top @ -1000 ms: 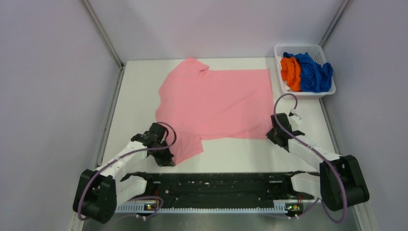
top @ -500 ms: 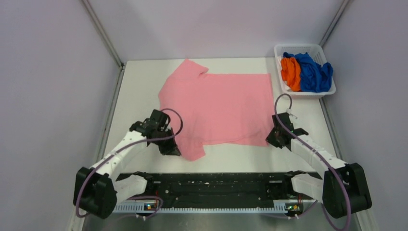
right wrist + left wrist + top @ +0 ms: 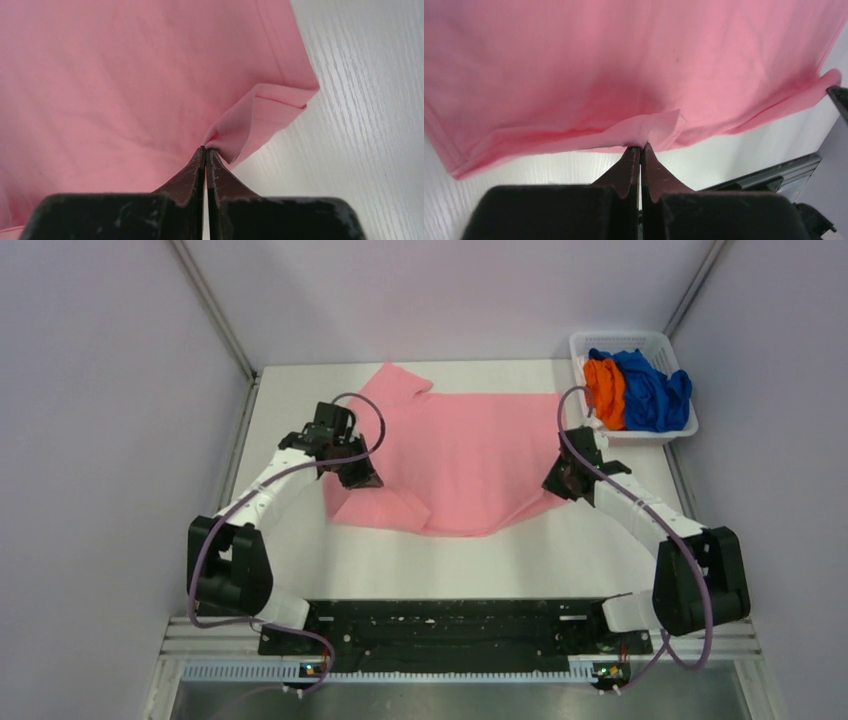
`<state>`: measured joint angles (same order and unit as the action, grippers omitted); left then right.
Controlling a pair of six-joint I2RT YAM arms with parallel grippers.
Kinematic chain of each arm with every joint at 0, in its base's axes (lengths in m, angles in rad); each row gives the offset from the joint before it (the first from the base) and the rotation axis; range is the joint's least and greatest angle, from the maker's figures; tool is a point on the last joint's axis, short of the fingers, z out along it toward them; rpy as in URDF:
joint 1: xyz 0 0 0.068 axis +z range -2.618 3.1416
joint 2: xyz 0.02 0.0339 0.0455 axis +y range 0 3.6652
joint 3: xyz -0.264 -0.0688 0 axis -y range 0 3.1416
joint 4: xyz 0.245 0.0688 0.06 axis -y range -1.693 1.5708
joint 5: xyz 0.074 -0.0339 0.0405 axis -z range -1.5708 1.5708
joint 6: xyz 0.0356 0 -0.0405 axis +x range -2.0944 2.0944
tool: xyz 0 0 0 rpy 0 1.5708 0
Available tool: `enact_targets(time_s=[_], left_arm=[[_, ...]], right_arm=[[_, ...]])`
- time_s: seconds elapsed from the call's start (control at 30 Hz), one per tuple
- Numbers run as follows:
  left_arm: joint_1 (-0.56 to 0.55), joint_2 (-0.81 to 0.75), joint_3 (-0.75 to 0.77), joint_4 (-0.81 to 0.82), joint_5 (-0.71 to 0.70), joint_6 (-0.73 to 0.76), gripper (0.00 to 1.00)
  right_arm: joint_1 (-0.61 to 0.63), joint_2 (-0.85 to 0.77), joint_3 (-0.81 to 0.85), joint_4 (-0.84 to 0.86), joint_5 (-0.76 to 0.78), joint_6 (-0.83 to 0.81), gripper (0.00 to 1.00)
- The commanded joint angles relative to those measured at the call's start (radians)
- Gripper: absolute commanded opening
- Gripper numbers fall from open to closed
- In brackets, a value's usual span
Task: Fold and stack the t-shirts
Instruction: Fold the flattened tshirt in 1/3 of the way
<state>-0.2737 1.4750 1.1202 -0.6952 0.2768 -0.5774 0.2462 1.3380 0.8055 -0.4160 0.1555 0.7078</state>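
Got my left gripper (image 3: 640, 146) and right gripper (image 3: 205, 148) each clamped on a corner of the soft light pink cloth t-shirt (image 3: 470, 460) ahead of them, keeping the fold even.

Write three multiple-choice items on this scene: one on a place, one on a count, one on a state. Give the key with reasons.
1. Where does the white basket stand?
A. At the far right corner of the table.
B. At its near left corner.
C. Between the arm bases.

2. How many t-shirts lie in the basket?
A. One.
B. Two.
C. Three.

3. How is the left gripper?
A. Open above the cloth.
B. Shut on an edge of the pink t-shirt.
C. Shut on nothing.

Key:
1 A, the top view shows it at the far right.
2 B, an orange t-shirt and a blue t-shirt are bunched in it.
3 B, the left wrist view shows it closed with pink cloth pinched at its tips.
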Motion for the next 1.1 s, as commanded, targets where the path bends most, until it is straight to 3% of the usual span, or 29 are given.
enact_targets(time_s=[0.0,0.1,0.5,1.07], left_arm=[[0.058,0.025,0.086,0.168,0.009,0.009,0.00],[0.090,0.077,0.134,0.252,0.046,0.029,0.00],[0.155,0.303,0.394,0.318,0.099,0.137,0.00],[0.185,0.528,0.588,0.302,0.068,0.137,0.00]], right_arm=[[-0.039,0.062,0.114,0.048,0.012,-0.045,0.00],[-0.058,0.096,0.144,0.095,0.004,-0.057,0.00],[-0.108,0.237,0.268,0.143,0.001,-0.093,0.00],[-0.170,0.352,0.284,0.295,-0.001,-0.156,0.00]])
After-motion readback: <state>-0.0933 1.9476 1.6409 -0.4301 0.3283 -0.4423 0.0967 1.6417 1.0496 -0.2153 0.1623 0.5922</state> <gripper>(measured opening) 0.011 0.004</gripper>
